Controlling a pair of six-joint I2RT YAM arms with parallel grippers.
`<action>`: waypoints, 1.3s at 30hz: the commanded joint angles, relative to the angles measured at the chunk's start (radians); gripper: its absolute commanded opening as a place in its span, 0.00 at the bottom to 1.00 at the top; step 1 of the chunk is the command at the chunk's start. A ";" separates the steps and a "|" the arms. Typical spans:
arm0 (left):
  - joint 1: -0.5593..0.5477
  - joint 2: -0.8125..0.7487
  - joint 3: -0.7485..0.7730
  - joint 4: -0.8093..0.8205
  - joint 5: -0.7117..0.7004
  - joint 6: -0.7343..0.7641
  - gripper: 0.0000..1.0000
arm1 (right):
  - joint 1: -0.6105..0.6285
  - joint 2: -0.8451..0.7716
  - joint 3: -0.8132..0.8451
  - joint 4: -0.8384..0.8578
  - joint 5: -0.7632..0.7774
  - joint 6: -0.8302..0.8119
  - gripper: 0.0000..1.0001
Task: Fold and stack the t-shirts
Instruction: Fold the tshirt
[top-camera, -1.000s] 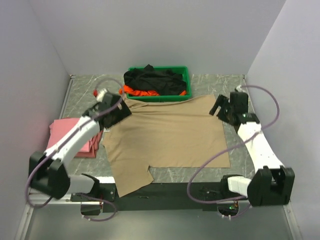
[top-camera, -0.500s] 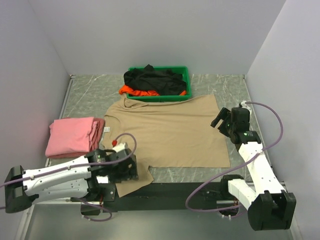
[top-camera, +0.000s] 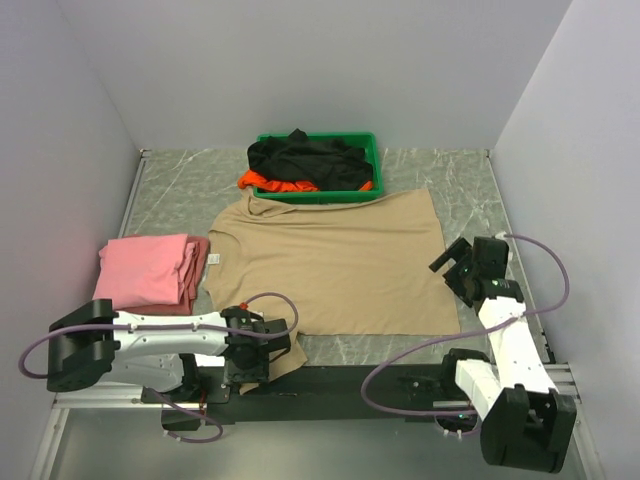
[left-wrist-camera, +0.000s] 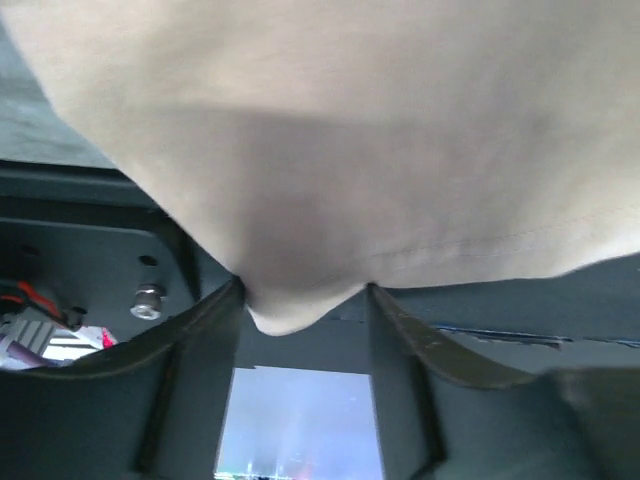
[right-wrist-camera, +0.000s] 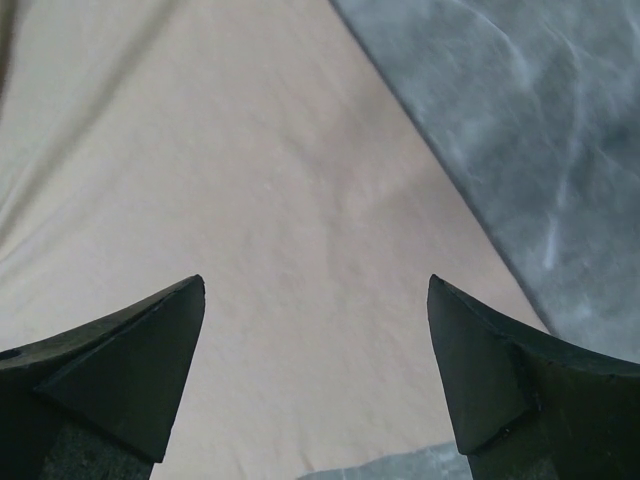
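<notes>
Left gripper (left-wrist-camera: 303, 292) half-open, astride beige t-shirt (top-camera: 340, 265) sleeve corner; right gripper (right-wrist-camera: 315, 285) wide open, empty, above same shirt's edge.

Left tool (left-wrist-camera: 303, 292) half-spread; right tool (right-wrist-camera: 315, 287) wide-spread

We look down from high behind onto the whole surface (top-camera: 170, 195); both wrist views hug the beige t-shirt (top-camera: 340, 270), shared by all three.
</notes>
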 joint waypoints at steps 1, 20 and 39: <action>-0.005 0.035 0.007 0.024 -0.021 0.014 0.55 | -0.038 -0.072 -0.034 -0.097 -0.011 0.074 0.99; 0.025 -0.023 0.110 -0.103 -0.152 0.037 0.00 | -0.075 -0.349 -0.173 -0.384 -0.088 0.260 0.95; 0.226 -0.066 0.190 -0.067 -0.156 0.222 0.00 | -0.075 -0.273 -0.276 -0.217 -0.091 0.254 0.66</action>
